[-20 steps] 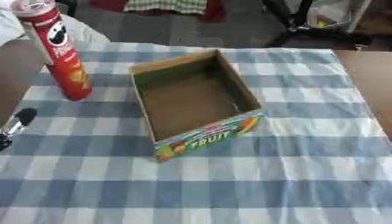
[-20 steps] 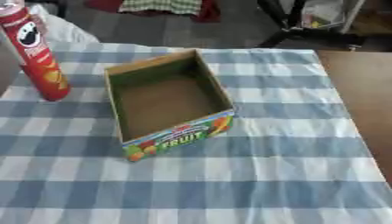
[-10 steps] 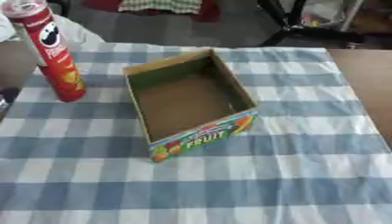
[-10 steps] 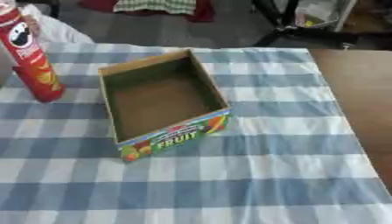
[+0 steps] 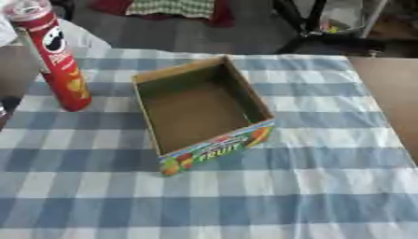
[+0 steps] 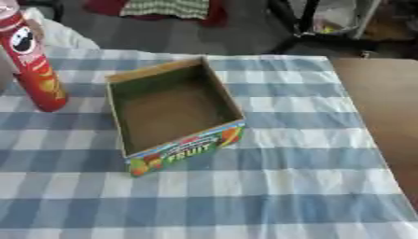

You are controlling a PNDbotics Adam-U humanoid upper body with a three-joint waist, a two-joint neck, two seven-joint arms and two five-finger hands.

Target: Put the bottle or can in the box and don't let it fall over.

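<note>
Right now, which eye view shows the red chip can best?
The left eye view: the red chip can stands upright on the checked cloth, left of the open cardboard box, with its clear lid and whole body in frame. The right eye view cuts off part of its top at the corner.

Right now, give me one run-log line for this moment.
chip can: upright on tablecloth, left of box | box: open, empty | hands: none clearly seen | placement: not yet done

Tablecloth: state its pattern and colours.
The tablecloth is a blue-and-white check, clearest in the left eye view.
</note>
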